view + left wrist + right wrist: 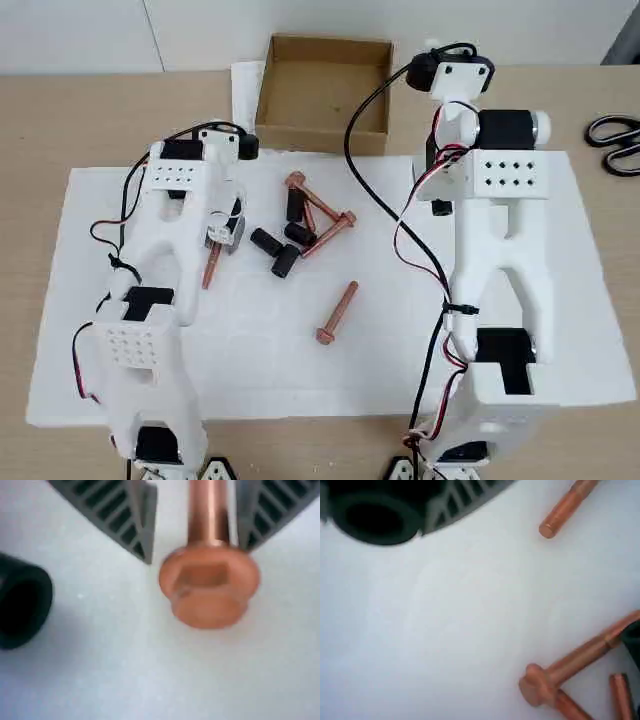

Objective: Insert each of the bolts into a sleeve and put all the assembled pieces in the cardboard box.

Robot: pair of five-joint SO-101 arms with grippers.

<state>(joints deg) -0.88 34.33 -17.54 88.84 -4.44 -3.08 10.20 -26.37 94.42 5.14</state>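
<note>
— Left side?
— My left gripper (pixel 194 550) is partly open astride a bolt (pixel 209 580) lying on the white sheet (pixel 250 370), one finger touching its shank
— Middle?
— Loose sleeves (pixel 285 260) and bolts (pixel 320 225), near the cardboard box (pixel 320 138)
— Right?
— My right gripper (pixel 440 207): I can't tell its grip; a sleeve (pixel 375 517) is between its fingers

We see bright, even overhead light; soft shadows lie on the white mat (pixel 300 370), and the bolt (pixel 209 587) carries a pale sheen.
</note>
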